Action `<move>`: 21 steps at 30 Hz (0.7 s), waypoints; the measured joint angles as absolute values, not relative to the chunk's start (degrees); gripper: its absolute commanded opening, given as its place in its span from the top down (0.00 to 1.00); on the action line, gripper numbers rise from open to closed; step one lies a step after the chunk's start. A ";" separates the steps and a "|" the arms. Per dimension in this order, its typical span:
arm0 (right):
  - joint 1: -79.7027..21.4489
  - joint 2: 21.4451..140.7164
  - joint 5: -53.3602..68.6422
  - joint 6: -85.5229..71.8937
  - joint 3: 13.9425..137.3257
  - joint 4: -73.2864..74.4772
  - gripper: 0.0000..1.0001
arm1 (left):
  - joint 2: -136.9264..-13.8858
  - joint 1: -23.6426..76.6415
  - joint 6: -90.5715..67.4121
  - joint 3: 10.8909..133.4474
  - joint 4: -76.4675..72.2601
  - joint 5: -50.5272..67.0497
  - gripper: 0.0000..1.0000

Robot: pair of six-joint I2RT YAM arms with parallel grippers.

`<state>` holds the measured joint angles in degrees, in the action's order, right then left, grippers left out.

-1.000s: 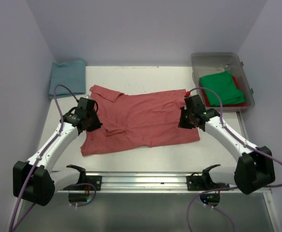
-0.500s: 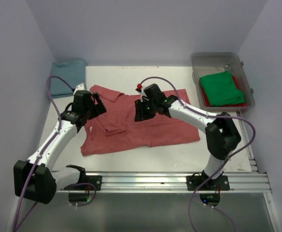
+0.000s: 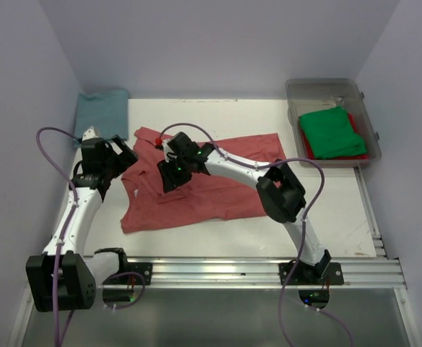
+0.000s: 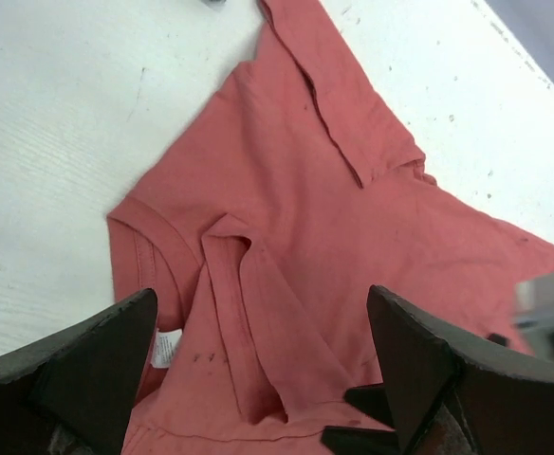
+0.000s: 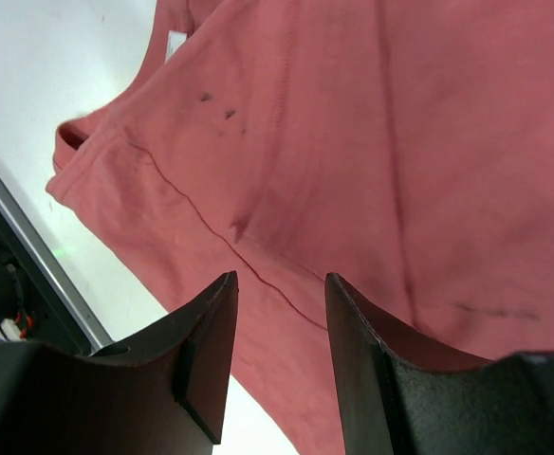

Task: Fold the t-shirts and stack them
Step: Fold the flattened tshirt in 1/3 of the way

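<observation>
A second ago I had both claws clenched at opposite ends of the salmon-red short-sleeved cotton t-shirt (image 3: 218,199). Both have since let go. The left claw (image 3: 121,155) has backed off to the shirt's neck end and hangs released, jaws wide, with nothing between them. The right claw (image 3: 169,176) has swung along the shirt from the hem end and now hovers over the collar area, its jaws parted and only cloth showing beneath the gap. The shirt lies spread sideways on the white surface (image 3: 218,116), its small white neck tag (image 4: 166,348) facing up, and a flap of sleeve is doubled over just beside the collar. I judge the spreading to be done and the first fold not yet begun. The dusty teal folded shirt (image 3: 101,114) sits beyond the salmon shirt's neck end, apart from it. The bright green shirt (image 3: 332,131) lies on a red one (image 3: 306,148) in the clear plastic bin (image 3: 323,84) beyond the hem end. There is bare room along the salmon shirt's far edge, on its near side and past its hem. The neck end is a short way in from the side wall, and my right arm lies across the cloth, so a fold from that end could snag it.
</observation>
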<state>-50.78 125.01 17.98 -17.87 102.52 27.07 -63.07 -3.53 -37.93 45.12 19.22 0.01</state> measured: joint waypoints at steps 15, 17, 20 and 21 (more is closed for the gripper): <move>-57.58 134.43 14.57 -12.75 116.01 36.49 0.54 | -61.43 -7.42 -37.91 43.27 17.67 3.55 0.04; -57.58 135.02 13.74 -12.47 116.99 36.77 0.55 | -61.43 -7.62 -37.91 43.22 17.67 3.90 0.04; -57.76 135.92 11.20 -12.05 118.13 37.65 0.55 | -61.43 -7.90 -37.93 43.22 17.65 4.32 0.04; -57.78 136.22 10.24 -11.90 118.52 38.26 0.55 | -61.43 -7.97 -37.93 43.22 17.65 4.36 0.04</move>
